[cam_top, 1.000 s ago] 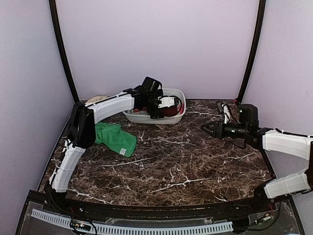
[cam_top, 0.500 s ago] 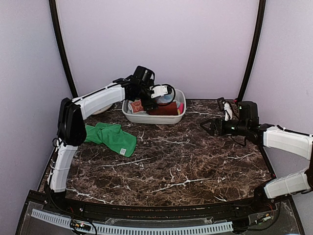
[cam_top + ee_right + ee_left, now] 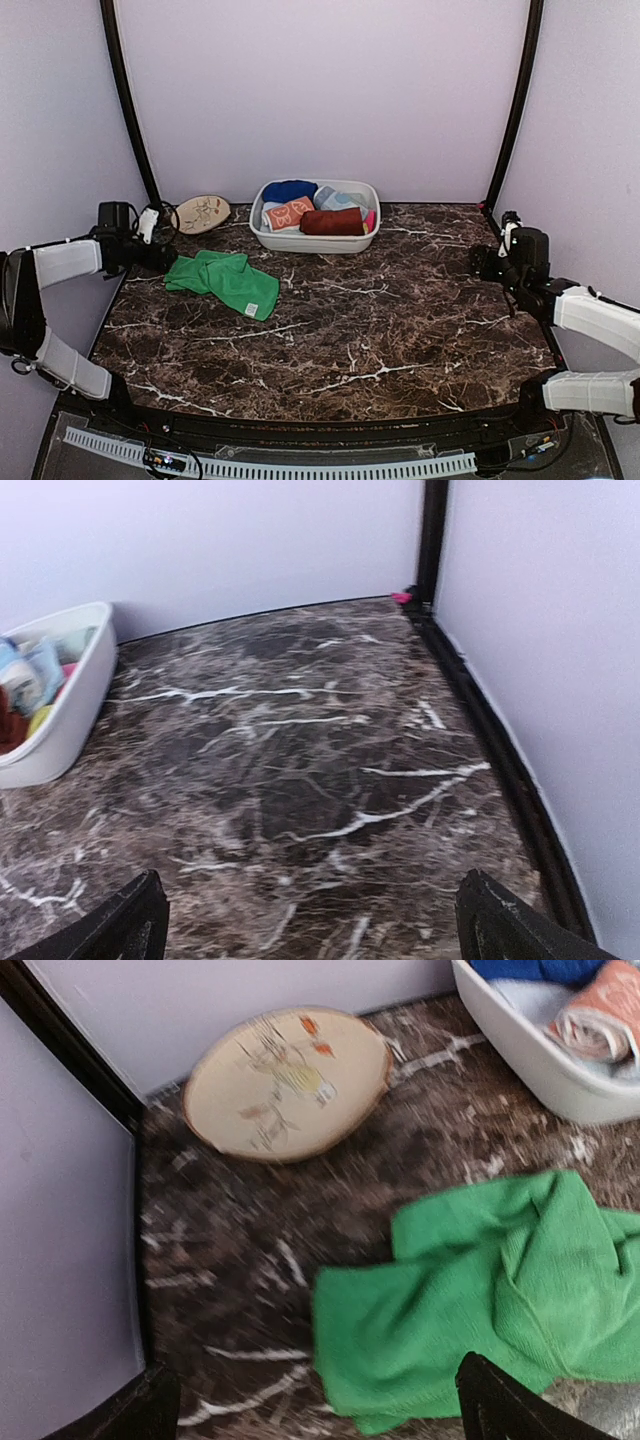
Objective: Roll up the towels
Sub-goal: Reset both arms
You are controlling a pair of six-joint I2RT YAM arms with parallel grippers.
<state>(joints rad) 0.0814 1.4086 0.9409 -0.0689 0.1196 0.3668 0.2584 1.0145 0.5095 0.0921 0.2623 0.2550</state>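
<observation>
A bright green towel (image 3: pixel 225 280) lies crumpled and unrolled on the left of the marble table (image 3: pixel 380 330). In the white basin (image 3: pixel 262 235) at the back lie a rolled orange towel with cream prints (image 3: pixel 290 213) and a rolled rust-brown towel (image 3: pixel 332 222). My left gripper (image 3: pixel 160 258) hovers open just left of the green towel (image 3: pixel 480 1290), whose near corner lies between the fingertips (image 3: pixel 500 1410), untouched. My right gripper (image 3: pixel 480 262) stands open at the right edge over bare marble; its wrist view (image 3: pixel 320 930) shows nothing between the jaws.
The basin (image 3: pixel 60 710) also holds a dark blue roll (image 3: pixel 290 190) and a pale blue one (image 3: pixel 340 198). An oval wooden plaque (image 3: pixel 203 212) rests by the back left corner (image 3: pixel 290 1080). Black frame posts and lilac walls close in the table.
The left arm has pulled back from over the basin to the far left, beside the green towel. The right arm has drawn back to the right edge with its jaws wide.
</observation>
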